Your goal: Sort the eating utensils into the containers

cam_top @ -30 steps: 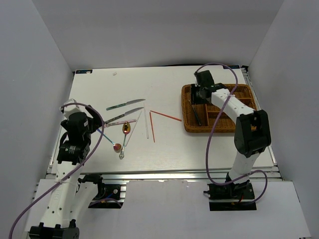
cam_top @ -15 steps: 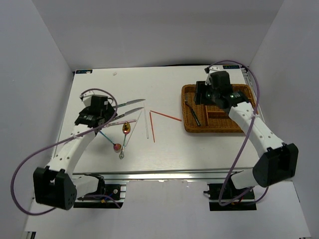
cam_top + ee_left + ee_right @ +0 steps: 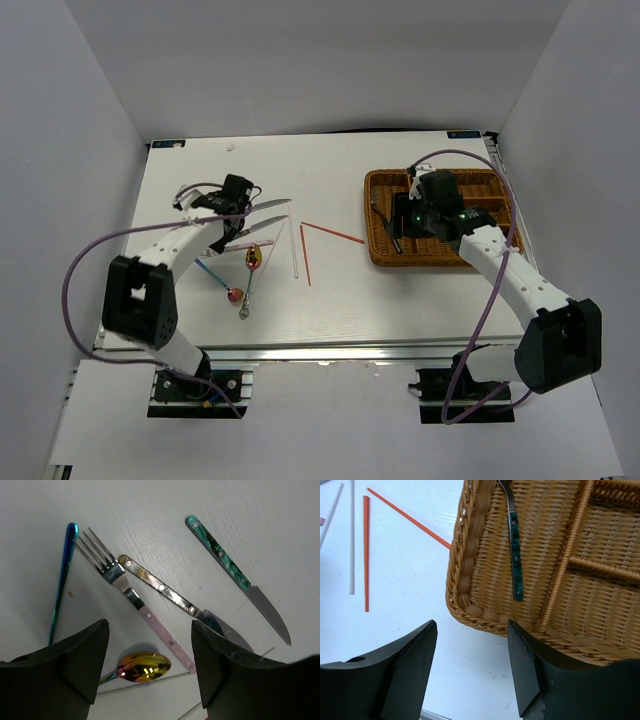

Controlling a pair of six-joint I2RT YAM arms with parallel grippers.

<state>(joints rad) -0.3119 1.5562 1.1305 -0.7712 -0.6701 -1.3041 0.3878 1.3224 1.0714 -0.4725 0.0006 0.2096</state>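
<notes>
judging the step as picking up the next piece: hovering the left gripper point(image 3: 150, 630), jaws spread and empty, just above the pink-handled fork point(image 3: 135, 597), lying between the blue-handled spoon point(image 3: 61, 582) and the multicoloured knife point(image 3: 170, 594). needing next to be dropping straight down, straddling the fork's thin handle without catching the knife just beside it, then pinching low against the table point(image 3: 330, 180). holding the right gripper point(image 3: 472, 627), likewise parted and carrying nothing, over the left edge of the wicker tray point(image 3: 470, 545), one green-handled piece point(image 3: 516, 555) already lying in its long section. counting outside the tray: two knives, including the green-handled knife point(image 3: 235, 575); one fork; two spoons, including the gold spoon point(image 3: 142, 666); two red chopsticks point(image 3: 366, 550); two white chopsticks point(image 3: 352, 540).
</notes>
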